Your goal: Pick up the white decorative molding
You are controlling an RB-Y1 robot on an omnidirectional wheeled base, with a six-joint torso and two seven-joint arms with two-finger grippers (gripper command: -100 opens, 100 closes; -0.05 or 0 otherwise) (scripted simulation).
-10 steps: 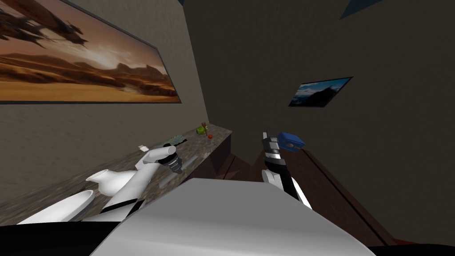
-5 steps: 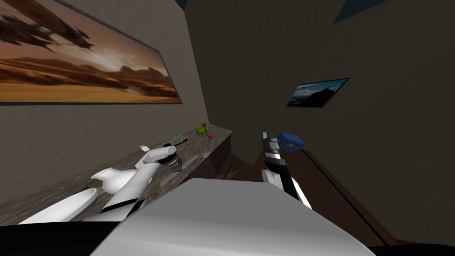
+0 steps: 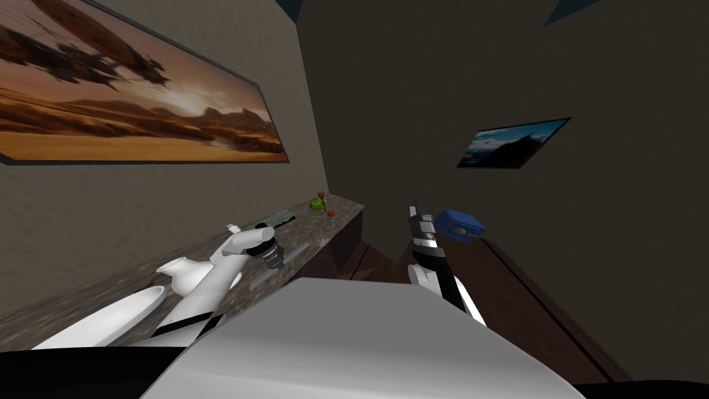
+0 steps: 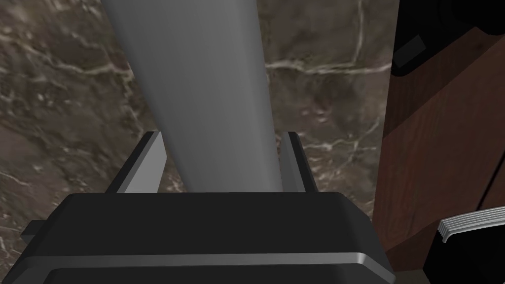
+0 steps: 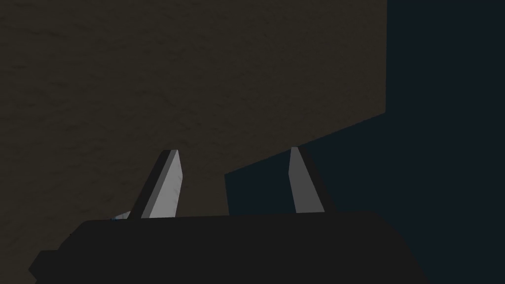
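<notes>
Firmly, the left gripper pinched the long, pale grey molding strip between its two blades, over the dark veined marble countertop at the near left. The right gripper was raised, its blades spread apart.

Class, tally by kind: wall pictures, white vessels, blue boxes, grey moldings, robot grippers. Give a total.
Wall pictures: 2 (desert picture, blue picture)
White vessels: 2 (vase, bowl)
Blue box: 1
Grey molding: 1
Grippers: 2 (left gripper, right gripper)
Total: 8
</notes>
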